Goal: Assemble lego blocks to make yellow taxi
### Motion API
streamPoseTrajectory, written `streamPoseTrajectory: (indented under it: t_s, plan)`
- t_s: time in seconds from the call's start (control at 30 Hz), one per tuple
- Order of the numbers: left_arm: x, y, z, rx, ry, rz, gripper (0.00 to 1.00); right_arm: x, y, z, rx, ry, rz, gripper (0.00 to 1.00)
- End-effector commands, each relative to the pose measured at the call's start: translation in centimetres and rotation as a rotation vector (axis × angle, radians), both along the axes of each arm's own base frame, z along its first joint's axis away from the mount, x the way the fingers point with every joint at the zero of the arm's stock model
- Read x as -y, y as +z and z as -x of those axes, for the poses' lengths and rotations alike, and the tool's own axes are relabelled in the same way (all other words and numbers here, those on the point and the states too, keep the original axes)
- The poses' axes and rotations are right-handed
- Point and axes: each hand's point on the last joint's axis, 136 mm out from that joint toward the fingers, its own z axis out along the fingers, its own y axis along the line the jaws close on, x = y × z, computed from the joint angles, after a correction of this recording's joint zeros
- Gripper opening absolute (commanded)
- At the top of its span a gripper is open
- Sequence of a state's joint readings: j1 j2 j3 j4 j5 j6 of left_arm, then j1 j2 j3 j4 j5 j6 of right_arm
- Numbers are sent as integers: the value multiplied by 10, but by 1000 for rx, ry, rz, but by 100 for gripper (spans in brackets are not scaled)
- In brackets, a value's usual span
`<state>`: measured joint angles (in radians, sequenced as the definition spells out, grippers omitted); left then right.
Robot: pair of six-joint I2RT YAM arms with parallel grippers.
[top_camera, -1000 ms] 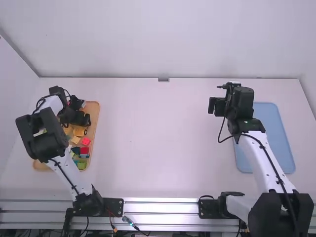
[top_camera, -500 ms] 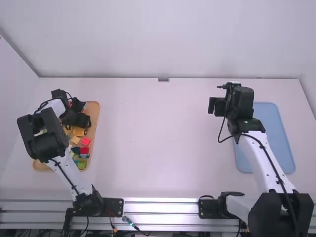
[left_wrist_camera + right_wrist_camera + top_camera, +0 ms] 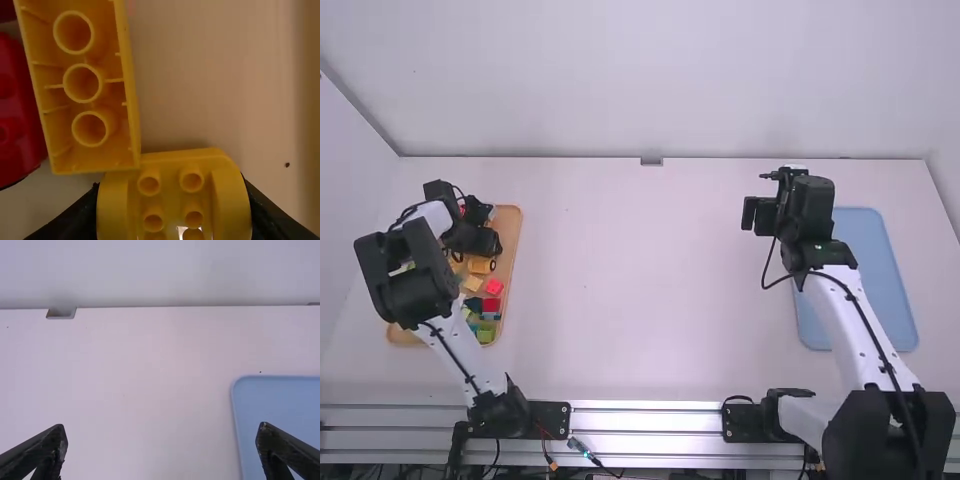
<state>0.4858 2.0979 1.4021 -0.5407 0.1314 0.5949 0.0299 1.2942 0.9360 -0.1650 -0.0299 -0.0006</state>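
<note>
One yellow block [image 3: 170, 200] sits clamped in the left gripper [image 3: 485, 238]

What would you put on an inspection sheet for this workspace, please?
Surface: white table, bearing a tan tray left and a blue tray right.
Job's things: red block, green block and others in the tan tray; one yellow block lies underside up.
Clutter: small dark speck near the blue tray.
Left gripper: closed on a curved yellow piece.
Right gripper: open, nothing held.
Cables: black cable along the right arm.
Surroundings: pale wall, metal rail.
</note>
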Motion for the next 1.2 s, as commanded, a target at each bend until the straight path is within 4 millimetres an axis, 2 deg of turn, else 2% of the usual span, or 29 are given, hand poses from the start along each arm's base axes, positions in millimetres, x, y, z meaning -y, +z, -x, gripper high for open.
streamPoseTrajectory:
  t_s: [0.0,0.1,0.13,0.17,0.2,0.33,0.4,0.43,0.47,0.5,0.6,0.63,0.67,0.7,0.73,0.77,0.8,0.87,0.93,1.0,1.1,1.17]
  plan:
    - [10,-8,7,-28,-7,26,32,-2,9,-5,19,2,-3,99]
    - [18,0,7,-34,-26,27,20,-2,10,-5,20,2,-3,99]
    - [21,4,7,-33,-31,26,14,-2,10,-5,20,2,-3,99]
    - [27,13,2,-22,-49,19,2,-2,10,-6,22,2,-3,99]
    - [28,14,1,-19,-51,18,2,-2,10,-6,23,2,-3,99]
    - [32,45,-16,22,1,-138,2,-2,10,-6,23,1,-3,99]
    - [50,59,-23,39,-44,-188,2,-2,10,-5,20,3,-4,99]
    - [63,66,-26,51,-84,-195,2,-2,10,-5,19,5,-6,99]
    - [86,74,-30,64,-161,-199,2,-4,9,-5,19,12,-11,99]
    - [92,76,-31,68,-180,-201,2,-5,10,-5,19,17,-14,99]
    - [160,91,-34,105,-394,-203,2,-10,10,-4,19,42,-32,99]
    - [171,92,-32,105,-444,-199,2,-10,10,-4,19,42,-32,99]
    - [206,92,-24,101,-590,-180,2,-9,10,-5,19,40,-31,98]
    - [223,91,-20,99,-656,-166,2,-9,10,-4,18,39,-31,99]
    - [248,89,-11,85,-771,-152,2,-9,10,-5,19,40,-31,99]
    - [256,88,-8,81,-800,-148,2,-9,10,-4,18,40,-31,98]
    - [286,84,6,64,-910,-125,2,-9,10,-4,18,40,-31,98]
    - [307,80,19,48,-986,-115,2,-9,10,-4,18,40,-31,99]
    - [341,72,42,18,-1117,-101,2,-9,10,-4,19,40,-31,99]
    - [357,70,52,14,-1163,-96,2,-9,10,-4,18,40,-31,99]
    - [396,62,70,55,-1269,-50,2,-9,10,-4,19,40,-31,99]
    - [413,55,81,81,-1312,3,2,-9,10,-4,19,40,-31,99]
